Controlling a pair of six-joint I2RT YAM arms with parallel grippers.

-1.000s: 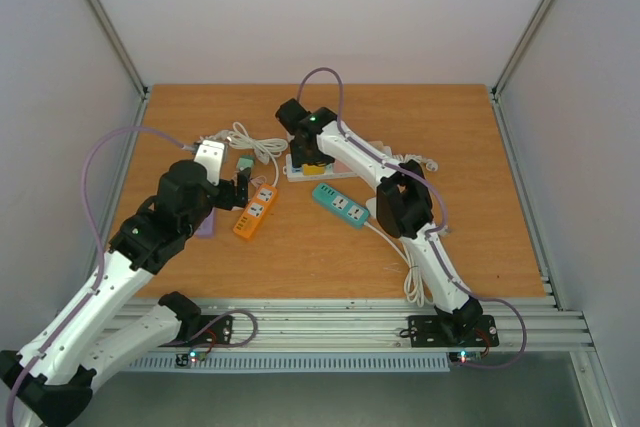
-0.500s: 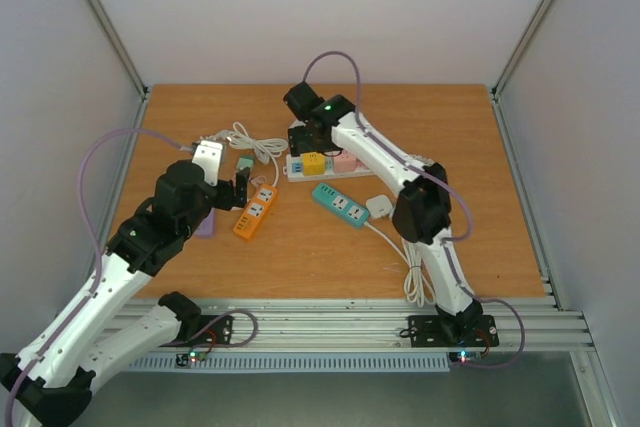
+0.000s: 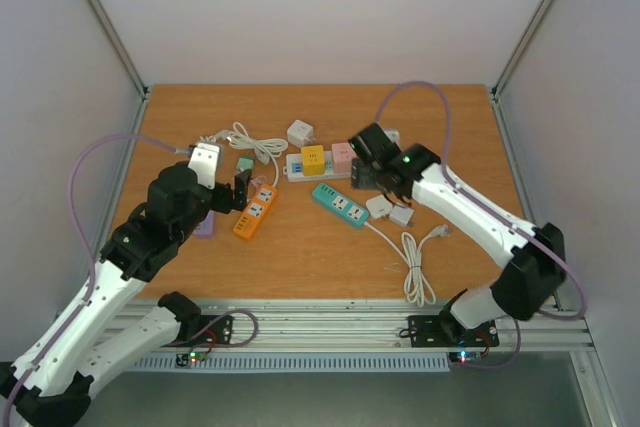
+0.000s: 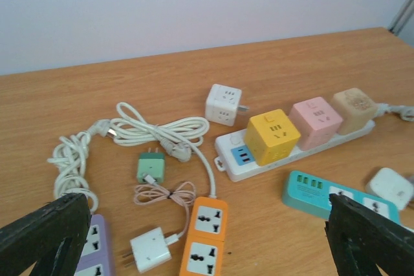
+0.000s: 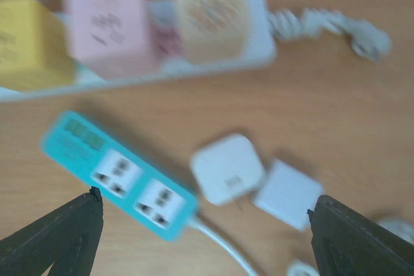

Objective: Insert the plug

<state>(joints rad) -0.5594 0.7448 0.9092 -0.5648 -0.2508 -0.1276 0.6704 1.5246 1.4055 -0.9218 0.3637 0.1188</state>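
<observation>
Swinging away from the white power strip (image 4: 225, 154), the right arm now reaches across the right half of the counter (image 3: 300, 257), where a second ago it stretched over the strip's left end. The right tool (image 3: 372, 169) hangs with its jaws spread wide and nothing between them. It sits above the teal power strip (image 3: 342, 205) and two loose white charger blocks (image 5: 228, 169) that lie just beside that strip's cord end.

Left behind is the yellow cube adapter (image 3: 313, 159), upright on the white power strip next to a pink cube (image 4: 315, 119) and a beige cube (image 4: 354, 105). It looks fully seated, so that insertion is probably done. A white cube adapter (image 3: 300, 132) lies loose just behind the strip, its prongs pointing sideways.

The left tool (image 4: 207, 200) has not shifted: it is wide open, empty, and poised above the orange power strip (image 4: 206, 227). If more plugs are to go in, the charger blocks under the right tool seem the likely next pick.
</observation>
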